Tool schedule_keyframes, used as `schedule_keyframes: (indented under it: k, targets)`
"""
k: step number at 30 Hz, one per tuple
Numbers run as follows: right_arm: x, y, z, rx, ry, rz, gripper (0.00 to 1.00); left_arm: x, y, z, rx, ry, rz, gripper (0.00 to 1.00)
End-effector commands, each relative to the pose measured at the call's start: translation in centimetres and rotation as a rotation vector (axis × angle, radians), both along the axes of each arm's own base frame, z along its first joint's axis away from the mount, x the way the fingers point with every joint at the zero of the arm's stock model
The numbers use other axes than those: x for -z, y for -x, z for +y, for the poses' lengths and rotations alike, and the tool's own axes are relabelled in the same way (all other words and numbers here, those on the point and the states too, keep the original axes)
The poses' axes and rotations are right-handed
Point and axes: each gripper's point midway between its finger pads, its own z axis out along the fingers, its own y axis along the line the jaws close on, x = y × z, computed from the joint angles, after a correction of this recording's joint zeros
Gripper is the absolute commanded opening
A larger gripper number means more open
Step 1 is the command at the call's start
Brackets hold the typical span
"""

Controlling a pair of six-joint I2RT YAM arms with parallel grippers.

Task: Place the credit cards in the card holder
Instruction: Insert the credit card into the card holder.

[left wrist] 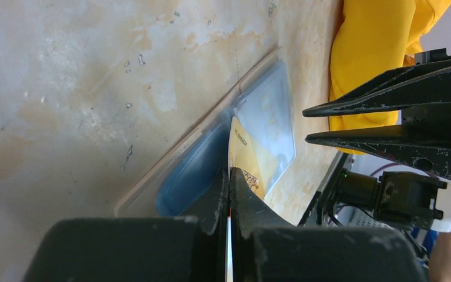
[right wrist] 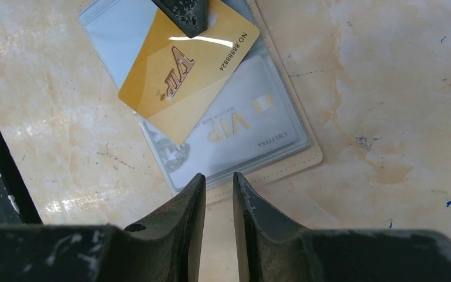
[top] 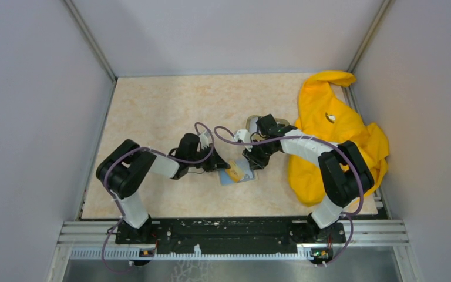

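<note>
On the desk point(right wrist: 387, 117) we pinch the gold card point(right wrist: 176, 76) in left fingers point(right wrist: 182, 12), slanted over the card holder point(right wrist: 270, 174); right fingers point(right wrist: 252, 217) slightly apart, empty.

Top cam sits high above and behind the arm bases, looking down on the whole table point(top: 152, 106), near edge at the bottom. Left wrist cam rides right behind the left gripper point(left wrist: 229, 176), super low and close, facing right across the card holder point(left wrist: 191, 176) toward the yellow cloth point(left wrist: 370, 53). Right wrist cam hangs just over the right gripper point(right wrist: 218, 176), looking down from close up. All three share the card holder and the gold card point(right wrist: 182, 76) on it.
</note>
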Motion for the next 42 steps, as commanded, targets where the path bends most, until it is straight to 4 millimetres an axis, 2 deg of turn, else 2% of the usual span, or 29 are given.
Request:
schedule_keyframes:
  k: [1,21,30,42]
  targets:
    - [-1.2,-1.2,1.2,-0.03,-0.022,-0.05,0.24,2.3,2.0,0.6,0.094,-0.033,0.101,0.0]
    - [1.1,-1.6,1.4,-0.002,0.075,-0.079,0.25,3.4,1.1,-0.2,0.136,-0.039,0.166,0.0]
    - [1.3,-1.8,1.6,0.006,0.088,-0.089,0.25,3.8,0.7,-0.1,0.161,-0.058,0.193,0.0]
    - [0.7,-2.2,1.8,0.034,0.08,-0.096,0.25,3.9,0.1,-1.2,0.201,-0.027,0.209,0.05]
